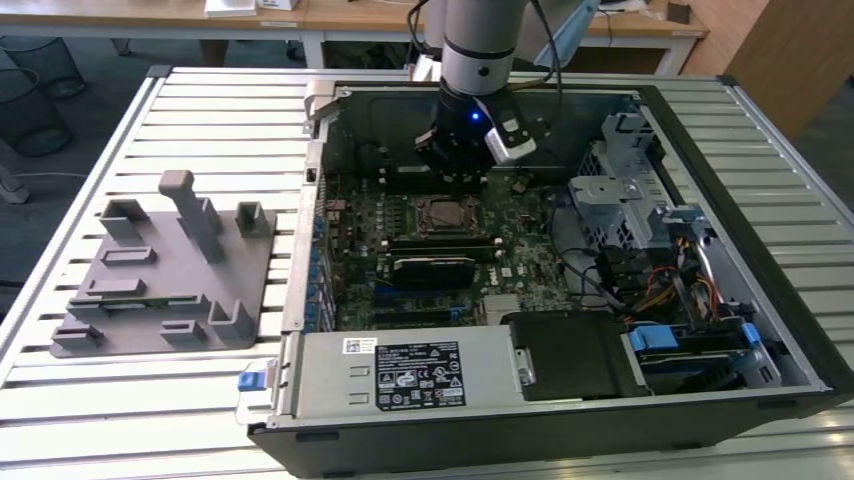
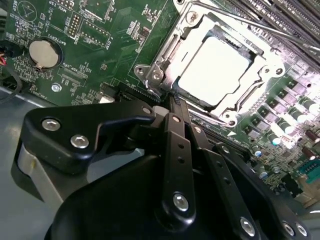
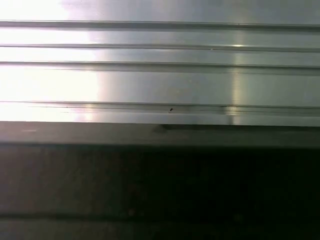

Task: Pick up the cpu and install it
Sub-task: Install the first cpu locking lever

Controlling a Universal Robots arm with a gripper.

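The cpu [image 2: 214, 70], a pale square chip, lies flat in the metal-framed socket [image 2: 165, 55] on the green motherboard [image 2: 100, 45]. In the exterior view the cpu [image 1: 438, 213] sits mid-board inside the open computer case [image 1: 747, 300]. My gripper [image 1: 461, 183] hangs just above the socket's far edge. In the second wrist view the gripper [image 2: 173, 101] is shut, its black fingers [image 2: 176, 130] meeting in a point at the socket frame's rim with nothing between them.
A grey plastic tray [image 1: 167, 270] with upright posts stands on the slatted table at the exterior view's left. Inside the case are a black ribbed block [image 1: 434, 268], a power supply [image 1: 400, 375], a drive cage [image 1: 627, 200] and cables [image 1: 654, 290].
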